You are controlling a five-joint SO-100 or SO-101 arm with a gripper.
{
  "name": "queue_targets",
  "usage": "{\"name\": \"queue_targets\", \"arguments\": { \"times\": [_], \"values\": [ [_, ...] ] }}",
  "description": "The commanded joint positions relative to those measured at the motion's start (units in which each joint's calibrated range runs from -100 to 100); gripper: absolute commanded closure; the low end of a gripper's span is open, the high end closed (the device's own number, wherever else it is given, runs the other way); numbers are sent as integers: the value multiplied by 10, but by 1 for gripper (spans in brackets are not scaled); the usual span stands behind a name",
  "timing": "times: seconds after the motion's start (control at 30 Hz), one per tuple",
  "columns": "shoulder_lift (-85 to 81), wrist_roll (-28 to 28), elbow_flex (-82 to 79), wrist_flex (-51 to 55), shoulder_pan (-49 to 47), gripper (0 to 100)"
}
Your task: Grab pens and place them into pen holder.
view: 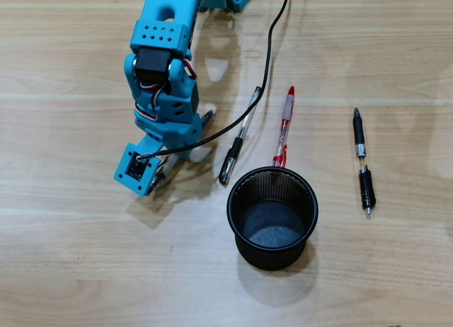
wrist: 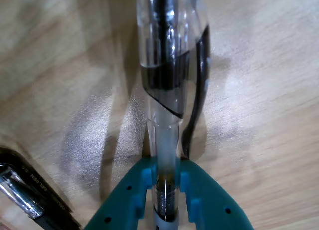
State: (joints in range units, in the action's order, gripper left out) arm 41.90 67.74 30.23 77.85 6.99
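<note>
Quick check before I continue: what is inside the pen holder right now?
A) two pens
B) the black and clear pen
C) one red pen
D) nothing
D: the overhead view looks straight into the pen holder and shows only its bare mesh bottom; the red pen and the other pens lie outside on the table.

Capped pen [view: 238, 139] and cable [view: 267, 65] clear of holder [view: 272, 217].

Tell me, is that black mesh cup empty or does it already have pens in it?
Empty. The overhead view looks straight into the pen holder and shows only its bare bottom; three pens lie on the table outside it.
</note>
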Motion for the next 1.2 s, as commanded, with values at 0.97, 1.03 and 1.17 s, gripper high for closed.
{"name": "queue_targets", "arguments": {
  "times": [0.97, 1.03, 1.17],
  "values": [
    [-213, -10, 363, -82, -257, 98],
    [-200, -24, 363, -134, -268, 98],
    [-172, -62, 363, -233, -273, 98]
  ]
}}
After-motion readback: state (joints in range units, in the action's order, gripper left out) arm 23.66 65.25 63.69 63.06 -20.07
